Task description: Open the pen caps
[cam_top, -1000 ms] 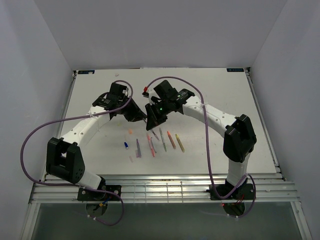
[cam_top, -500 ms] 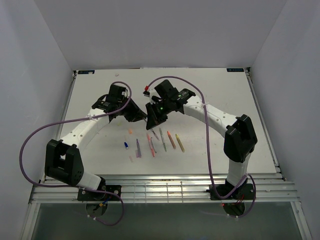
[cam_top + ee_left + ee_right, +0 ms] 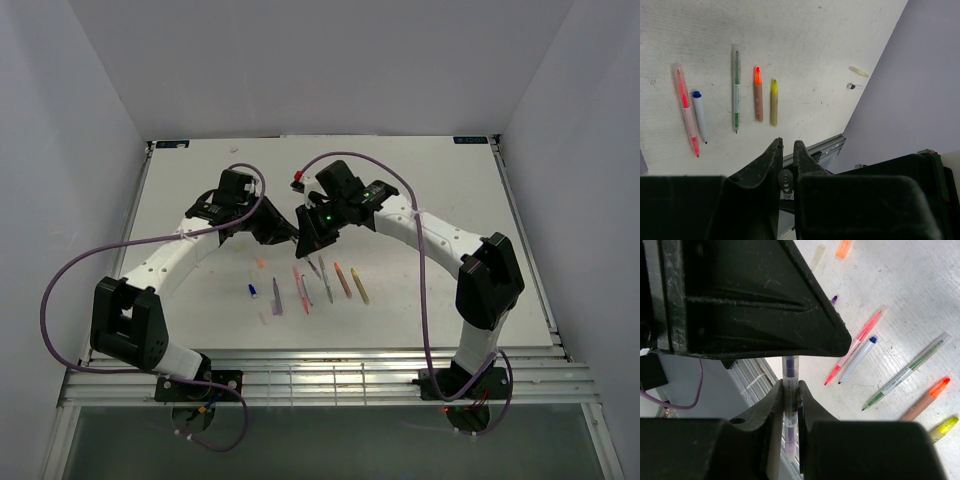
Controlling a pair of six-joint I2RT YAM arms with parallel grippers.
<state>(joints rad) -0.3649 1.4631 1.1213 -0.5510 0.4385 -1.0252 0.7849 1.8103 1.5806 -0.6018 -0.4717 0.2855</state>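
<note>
Above the middle of the table my two grippers meet tip to tip. My right gripper [image 3: 790, 386] [image 3: 305, 233] is shut on a purple pen [image 3: 791, 371], whose barrel runs up between its fingers. The pen's far end goes under my left gripper [image 3: 786, 145] [image 3: 287, 230]. That gripper's jaws stand narrow around a round, end-on pen tip [image 3: 785, 177]. Loose pen caps lie on the table: an orange one [image 3: 843, 247], a pale one [image 3: 817, 255] and a blue one [image 3: 253, 290].
On the table below the grippers lie a pink pen [image 3: 686, 112], blue pen [image 3: 700, 115], green pen [image 3: 736, 95], orange pen [image 3: 758, 95] and yellow pen [image 3: 774, 96] in a row. The table's metal front rail [image 3: 820, 147] runs close in front of them.
The right arm's wrist and elbow have shifted slightly right and to the front. Both grippers stay closed together on the purple pen.
</note>
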